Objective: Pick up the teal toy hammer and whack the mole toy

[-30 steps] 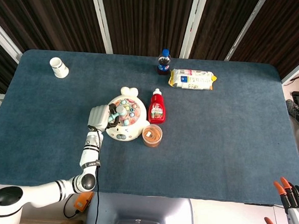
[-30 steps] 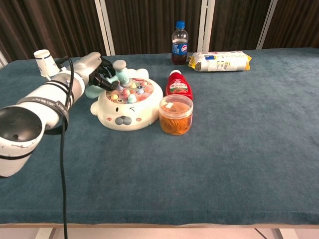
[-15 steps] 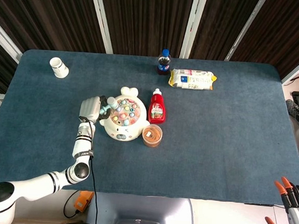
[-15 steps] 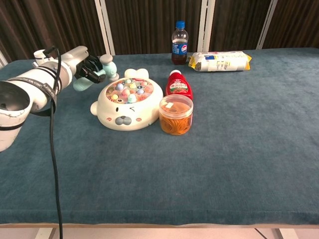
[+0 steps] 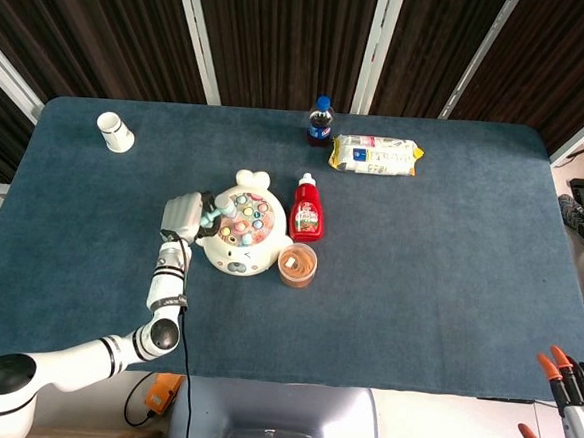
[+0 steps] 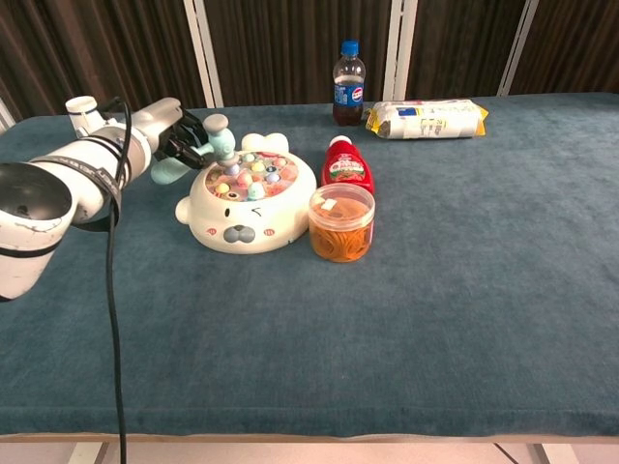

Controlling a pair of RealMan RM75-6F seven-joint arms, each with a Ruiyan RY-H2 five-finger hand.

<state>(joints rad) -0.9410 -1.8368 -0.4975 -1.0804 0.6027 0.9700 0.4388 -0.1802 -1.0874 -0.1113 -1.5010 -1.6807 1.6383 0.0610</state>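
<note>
The mole toy point(image 5: 239, 235) point(image 6: 250, 201) is a white bear-faced dome with several coloured pegs on top, left of the table's middle. My left hand point(image 5: 182, 214) point(image 6: 172, 137) grips the teal toy hammer point(image 5: 216, 209) point(image 6: 218, 136) just left of the toy. The hammer's head hovers over the toy's left rim, close above the pegs, and its handle end sticks out below the hand. My right hand point(image 5: 569, 391) shows only at the bottom right corner of the head view, off the table, fingers spread and holding nothing.
A ketchup bottle point(image 5: 306, 209) point(image 6: 346, 162) lies and an orange-filled tub point(image 5: 297, 264) point(image 6: 340, 221) stands right beside the toy. A cola bottle point(image 5: 321, 120) stands and a snack bag point(image 5: 375, 155) lies at the back. A white cup point(image 5: 115, 131) sits at the far left.
One second ago the hammer head rested on the toy's pegs. The left hand then lifted it away to the left, and now it has swung back to the toy's left rim.
</note>
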